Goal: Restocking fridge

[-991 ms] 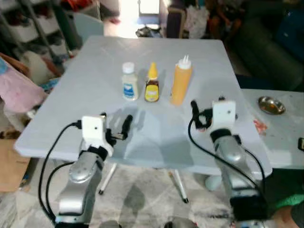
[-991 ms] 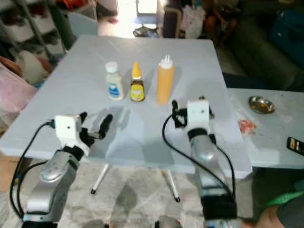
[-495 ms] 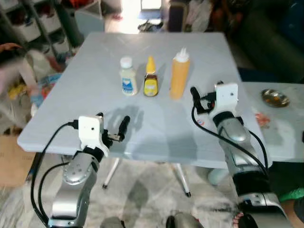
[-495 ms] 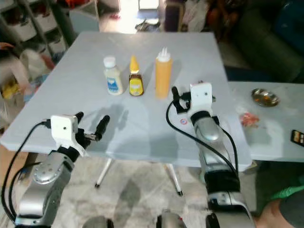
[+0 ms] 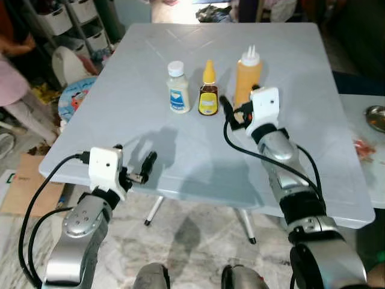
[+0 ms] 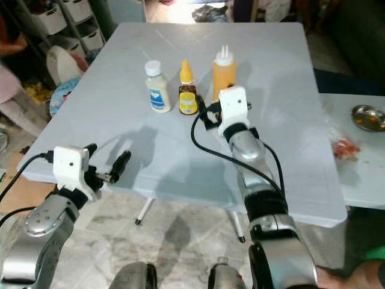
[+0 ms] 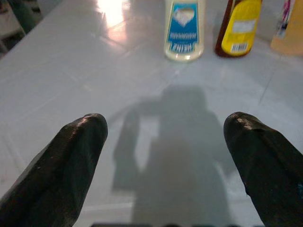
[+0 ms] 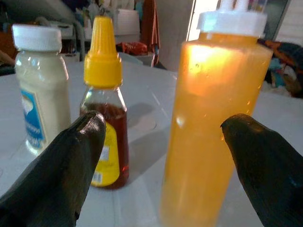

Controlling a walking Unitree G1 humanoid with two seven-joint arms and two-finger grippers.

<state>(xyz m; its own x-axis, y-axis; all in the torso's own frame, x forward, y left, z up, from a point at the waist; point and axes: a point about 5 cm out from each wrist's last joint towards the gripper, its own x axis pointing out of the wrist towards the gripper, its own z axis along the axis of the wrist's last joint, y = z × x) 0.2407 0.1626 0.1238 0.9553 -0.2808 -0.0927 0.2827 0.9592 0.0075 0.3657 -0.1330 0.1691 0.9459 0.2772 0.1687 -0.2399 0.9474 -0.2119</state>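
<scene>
Three bottles stand in a row on the pale grey table [image 5: 138, 90]: a white mayonnaise jar [image 5: 178, 95], a honey bottle [image 5: 208, 96] with a yellow cap, and a tall orange squeeze bottle [image 5: 247, 75]. My right gripper [image 5: 233, 112] is open just in front of the orange squeeze bottle [image 8: 213, 118], which stands ahead between the fingers [image 8: 71, 165] without touching them. The honey bottle [image 8: 104, 104] is beside it. My left gripper [image 5: 135, 159] is open and empty near the table's front left edge, pointing toward the mayonnaise jar [image 7: 184, 28].
A second white table to the right holds a metal bowl [image 5: 377, 117] and a red scrap [image 5: 363, 146]. Storage bins [image 5: 66, 15] and clutter stand at the left, with a cardboard box [image 5: 21, 186] on the floor. The table's legs [image 5: 153, 211] show below.
My right gripper has reached forward and now sits close to the orange squeeze bottle. The left gripper stays near the front edge. The camera has shifted.
</scene>
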